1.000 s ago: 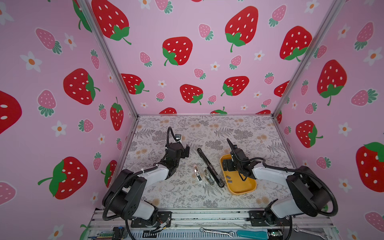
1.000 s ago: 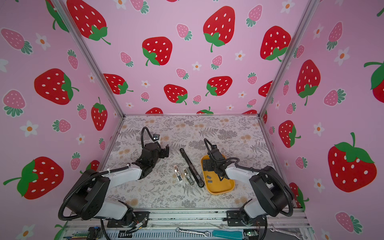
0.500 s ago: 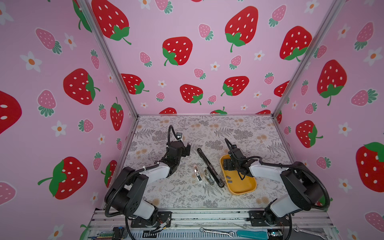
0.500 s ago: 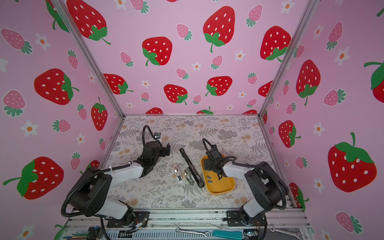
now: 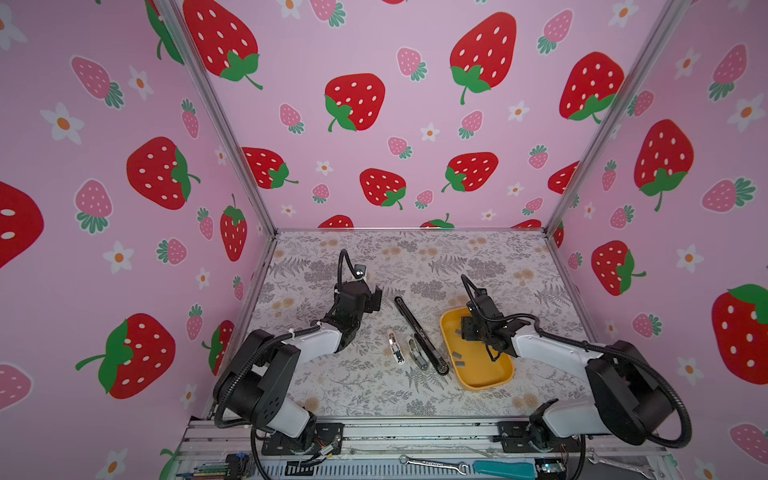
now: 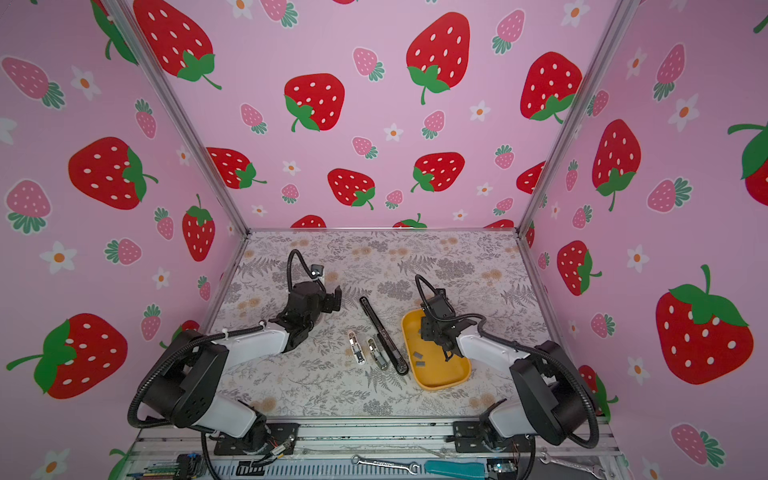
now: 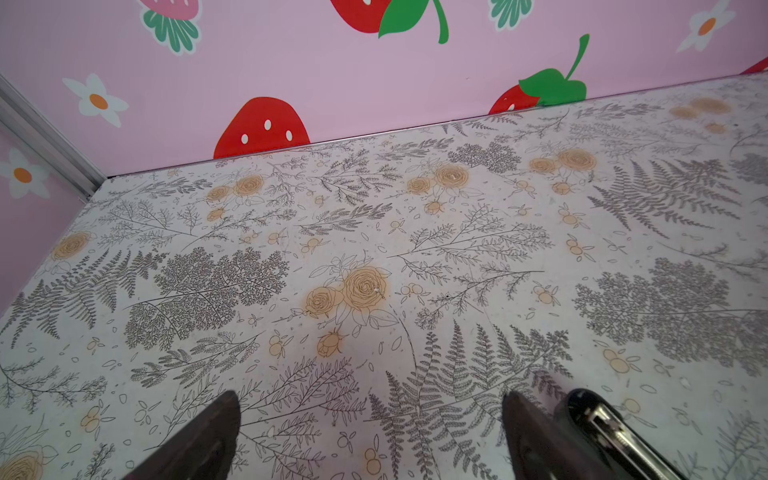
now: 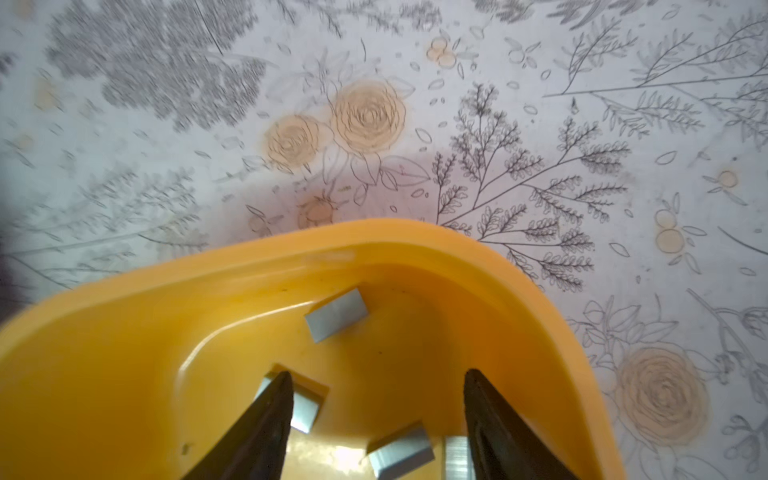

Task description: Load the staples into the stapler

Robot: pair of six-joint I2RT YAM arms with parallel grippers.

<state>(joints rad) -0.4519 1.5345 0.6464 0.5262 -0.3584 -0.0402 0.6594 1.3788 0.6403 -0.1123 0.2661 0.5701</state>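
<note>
The stapler [image 5: 419, 332] [image 6: 384, 334] is a long black bar lying open on the floral table; its end [image 7: 602, 424] shows beside one left finger. Several grey staples lie in the yellow tray [image 5: 494, 374] [image 6: 451, 380] [image 8: 124, 332]: one strip [image 8: 336, 314] by the far wall, another [image 8: 399, 453] between my right fingers, and one [image 8: 307, 411] partly behind a fingertip. My right gripper [image 8: 377, 376] [image 5: 467, 328] hangs open low in the tray's far end, holding nothing. My left gripper [image 7: 370, 399] [image 5: 375, 297] stands wide open over bare table, left of the stapler's far end.
Two small silver-white metal pieces [image 5: 396, 347] [image 5: 417, 353] lie just left of the black bar. The enclosure's pink walls close in the table at the back and both sides. Wrenches and a teal tool [image 5: 503, 468] lie on the front rail.
My right gripper has shifted slightly to the right inside the tray and its jaws have narrowed. The left arm has barely moved.
</note>
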